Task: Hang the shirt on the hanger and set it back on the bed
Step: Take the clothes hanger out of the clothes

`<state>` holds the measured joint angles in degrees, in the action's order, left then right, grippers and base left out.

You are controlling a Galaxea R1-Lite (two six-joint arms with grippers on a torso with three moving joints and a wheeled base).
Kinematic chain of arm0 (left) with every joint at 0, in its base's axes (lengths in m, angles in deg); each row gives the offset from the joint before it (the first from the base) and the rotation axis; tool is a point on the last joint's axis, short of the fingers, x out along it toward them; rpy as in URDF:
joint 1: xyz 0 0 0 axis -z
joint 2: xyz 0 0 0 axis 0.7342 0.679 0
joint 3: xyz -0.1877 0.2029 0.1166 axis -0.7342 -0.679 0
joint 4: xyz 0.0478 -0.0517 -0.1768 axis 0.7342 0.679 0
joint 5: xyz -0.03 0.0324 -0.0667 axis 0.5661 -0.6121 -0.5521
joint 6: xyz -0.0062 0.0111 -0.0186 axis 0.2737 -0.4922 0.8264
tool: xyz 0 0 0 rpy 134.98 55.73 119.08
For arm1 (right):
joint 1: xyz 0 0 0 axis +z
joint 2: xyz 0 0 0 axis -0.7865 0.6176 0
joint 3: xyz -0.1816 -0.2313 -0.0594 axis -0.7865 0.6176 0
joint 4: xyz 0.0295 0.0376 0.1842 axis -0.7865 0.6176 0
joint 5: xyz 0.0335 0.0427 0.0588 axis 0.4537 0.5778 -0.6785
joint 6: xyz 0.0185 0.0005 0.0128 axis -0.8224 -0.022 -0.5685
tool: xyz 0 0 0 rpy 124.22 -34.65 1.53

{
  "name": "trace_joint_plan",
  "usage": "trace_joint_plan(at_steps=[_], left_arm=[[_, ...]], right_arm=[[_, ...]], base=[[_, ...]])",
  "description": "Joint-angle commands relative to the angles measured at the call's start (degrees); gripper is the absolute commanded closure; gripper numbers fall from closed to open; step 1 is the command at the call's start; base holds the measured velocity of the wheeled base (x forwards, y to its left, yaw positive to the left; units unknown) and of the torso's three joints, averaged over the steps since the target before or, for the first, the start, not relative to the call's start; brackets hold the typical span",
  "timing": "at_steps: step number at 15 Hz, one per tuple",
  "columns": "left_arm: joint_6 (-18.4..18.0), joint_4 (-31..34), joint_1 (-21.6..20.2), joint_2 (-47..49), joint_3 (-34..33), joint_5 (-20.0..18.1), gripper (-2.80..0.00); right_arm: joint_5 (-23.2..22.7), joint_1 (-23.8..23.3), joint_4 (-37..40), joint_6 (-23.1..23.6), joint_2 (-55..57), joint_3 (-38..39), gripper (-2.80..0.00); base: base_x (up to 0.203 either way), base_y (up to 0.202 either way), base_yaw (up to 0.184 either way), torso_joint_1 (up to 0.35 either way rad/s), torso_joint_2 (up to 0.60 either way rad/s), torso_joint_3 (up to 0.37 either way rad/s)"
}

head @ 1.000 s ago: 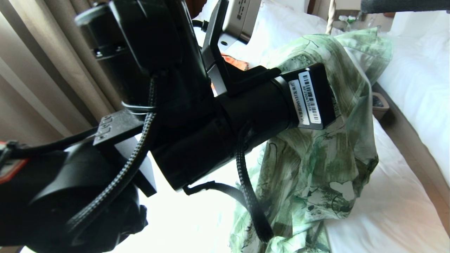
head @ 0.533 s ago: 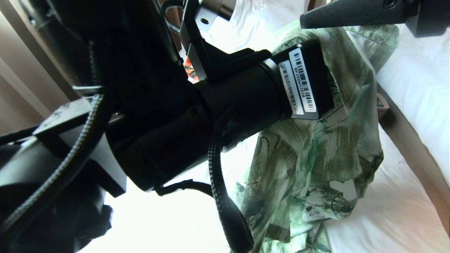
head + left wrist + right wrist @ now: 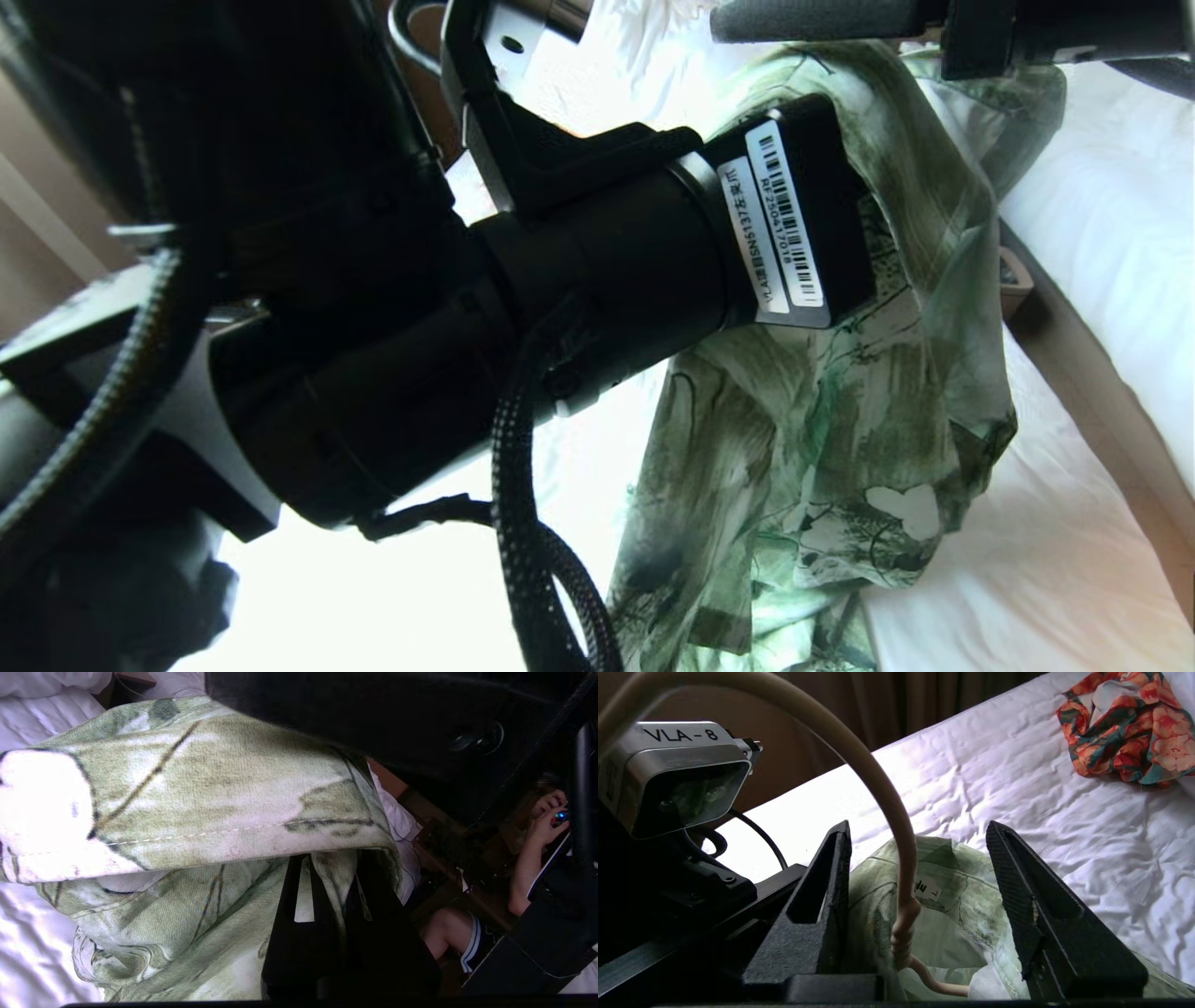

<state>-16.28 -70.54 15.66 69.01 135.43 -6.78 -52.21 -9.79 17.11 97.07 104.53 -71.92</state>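
Right wrist view showed the right hand (image 3: 920, 905) gaping around the hanger (image 3: 903, 858) neck inside the shirt (image 3: 952, 905) collar — best closed squarely there; left hand (image 3: 327, 914) clamped shirt fabric.

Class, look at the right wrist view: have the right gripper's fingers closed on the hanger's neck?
No. The hanger passes between the right gripper fingers with clear gaps either side.

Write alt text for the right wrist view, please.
The right gripper stands open with the cream hanger neck rising between its fingers, out of the collar of the green shirt. Behind lies the white bed, with an orange patterned garment on it; the left arm's camera is beside.
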Motion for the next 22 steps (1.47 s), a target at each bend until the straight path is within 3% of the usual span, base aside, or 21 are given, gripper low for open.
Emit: trace_joint_plan(at_steps=[1, 11, 12, 15, 19, 22], left_arm=[[0.13, 0.98, 0.09, -0.88, 0.15, 0.09, 0.00], [0.01, 3.62, 1.22, -2.50, -0.76, 0.00, 0.00], [-0.05, 3.60, 1.27, -2.51, -0.99, 0.00, -2.80], [-0.13, 3.71, 1.27, -2.97, -1.30, -0.02, -2.80], [-0.32, 3.81, 1.27, -7.72, -7.79, -4.08, -2.80], [-0.47, 6.87, 1.19, -12.60, -11.83, -4.56, -2.80]], right_arm=[[0.00, 0.47, 0.10, 0.01, 0.85, 0.00, 0.00], [3.03, 1.43, -2.77, -1.05, 0.79, -0.04, 0.00], [3.25, 1.43, -2.77, -0.98, 0.76, -0.08, 0.00], [4.01, 1.43, -2.85, -0.98, 0.76, -0.08, 0.00], [6.75, 1.35, -5.05, -0.88, 1.08, -0.08, 0.00], [9.29, 1.01, -6.97, -0.87, 1.55, -0.08, 0.00]], base=[[0.000, 0.000, 0.000, 0.000, 0.00, 0.000], [0.000, 0.000, 0.000, 0.000, 0.00, 0.000], [0.000, 0.000, 0.000, 0.000, 0.00, 0.000], [0.000, 0.000, 0.000, 0.000, 0.00, 0.000], [0.000, 0.000, 0.000, 0.000, 0.00, 0.000], [0.000, 0.000, 0.000, 0.000, 0.00, 0.000]])
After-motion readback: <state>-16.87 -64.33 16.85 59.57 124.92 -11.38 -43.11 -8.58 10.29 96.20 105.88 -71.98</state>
